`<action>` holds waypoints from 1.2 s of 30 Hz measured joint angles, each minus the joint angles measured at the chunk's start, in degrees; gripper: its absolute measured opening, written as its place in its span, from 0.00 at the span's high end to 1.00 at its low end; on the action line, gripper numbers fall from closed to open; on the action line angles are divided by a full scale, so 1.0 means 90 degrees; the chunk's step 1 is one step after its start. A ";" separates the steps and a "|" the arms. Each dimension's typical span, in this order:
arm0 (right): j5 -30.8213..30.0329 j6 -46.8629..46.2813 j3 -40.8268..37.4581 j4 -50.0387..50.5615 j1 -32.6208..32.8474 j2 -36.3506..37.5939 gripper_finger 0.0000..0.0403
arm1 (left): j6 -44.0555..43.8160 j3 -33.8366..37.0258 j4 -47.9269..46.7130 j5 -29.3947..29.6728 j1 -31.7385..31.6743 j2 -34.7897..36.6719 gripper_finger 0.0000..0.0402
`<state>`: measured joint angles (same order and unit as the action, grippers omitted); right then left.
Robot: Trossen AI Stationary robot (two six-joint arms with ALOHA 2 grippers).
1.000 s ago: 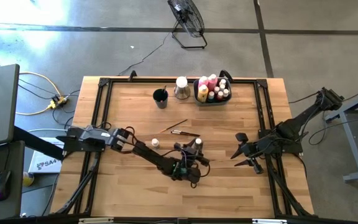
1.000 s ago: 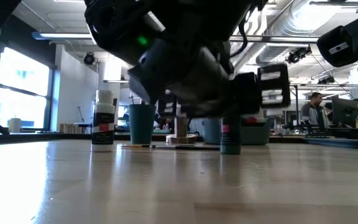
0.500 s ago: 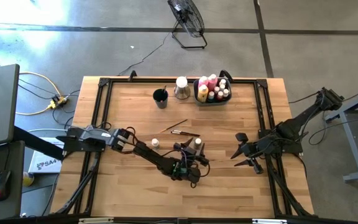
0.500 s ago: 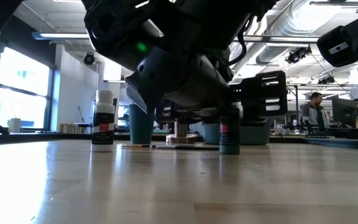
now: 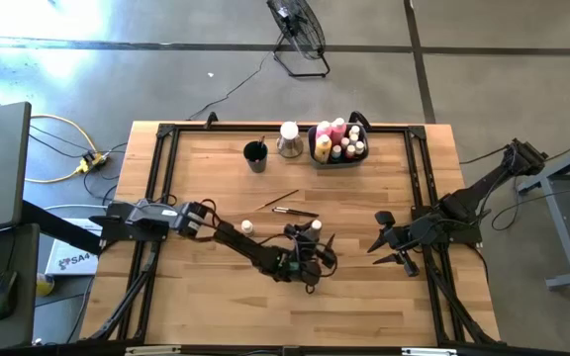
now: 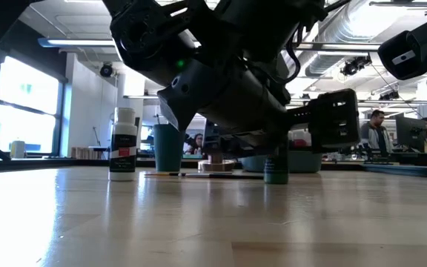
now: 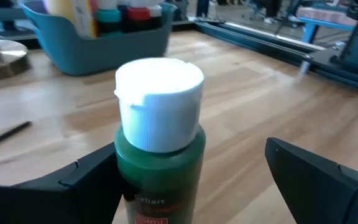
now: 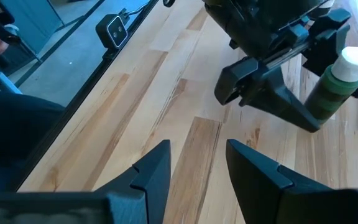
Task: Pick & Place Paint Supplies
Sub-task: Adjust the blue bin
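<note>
My left end effector [image 7: 191, 180] has just spread apart around the green bottle [image 7: 160, 155], which stands upright on the surface [image 7: 247, 87]; closing comes next. My right end effector [image 8: 197, 165] waits, apart.

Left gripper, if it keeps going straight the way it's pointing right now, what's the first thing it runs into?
The green paint bottle with the white cap. It stands upright between the open fingers of the left gripper, one finger close beside it. Beyond lies bare table, then the blue bin.
</note>
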<state>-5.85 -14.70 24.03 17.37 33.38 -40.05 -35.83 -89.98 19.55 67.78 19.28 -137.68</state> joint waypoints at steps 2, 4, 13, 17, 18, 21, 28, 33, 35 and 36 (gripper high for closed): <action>-0.0003 0.0001 0.0000 -0.0002 0.0001 0.0000 0.63 | 0.0000 -0.0002 0.0000 -0.0166 -0.0031 0.0004 0.10; -0.0007 0.0001 0.0000 0.0000 0.0001 0.0000 0.63 | 0.0000 -0.0002 0.0000 -0.0234 -0.0057 0.0004 0.10; -0.0002 -0.0002 0.0000 -0.0002 0.0001 -0.0002 0.63 | -0.0002 -0.0002 -0.0039 -0.0301 -0.0144 0.0006 0.10; -0.0005 0.0001 0.0000 0.0000 0.0001 -0.0002 0.63 | -0.0046 -0.0006 0.0000 -0.0299 -0.0155 0.0011 0.10; -0.0002 0.0001 0.0000 0.0000 0.0001 -0.0002 0.63 | -0.0046 -0.0006 0.0000 -0.0240 -0.0152 0.0011 0.10; -0.0002 -0.0001 0.0000 -0.0001 0.0001 -0.0002 0.63 | 0.0016 -0.0006 -0.0003 -0.0036 -0.0142 0.0047 0.10; -0.0010 0.0001 0.0000 0.0000 -0.0002 -0.0002 0.63 | 0.0906 -0.0009 0.0011 0.0045 -0.0142 0.0389 0.10; -0.0017 0.0000 0.0000 0.0000 -0.0002 -0.0002 0.63 | 0.1858 -0.0009 0.0004 0.0367 -0.0140 0.0807 0.10; -0.0017 -0.0002 0.0000 0.0000 0.0000 -0.0002 0.63 | 0.2270 -0.0009 0.0015 0.0383 -0.0139 0.1008 0.10; -0.0017 -0.0001 0.0000 0.0000 0.0000 -0.0002 0.63 | 0.2465 -0.0009 0.0002 0.0416 -0.0136 0.1125 0.10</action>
<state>-6.00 -14.72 24.03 17.36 33.38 -40.07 -13.65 -90.06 19.57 71.52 18.06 -127.55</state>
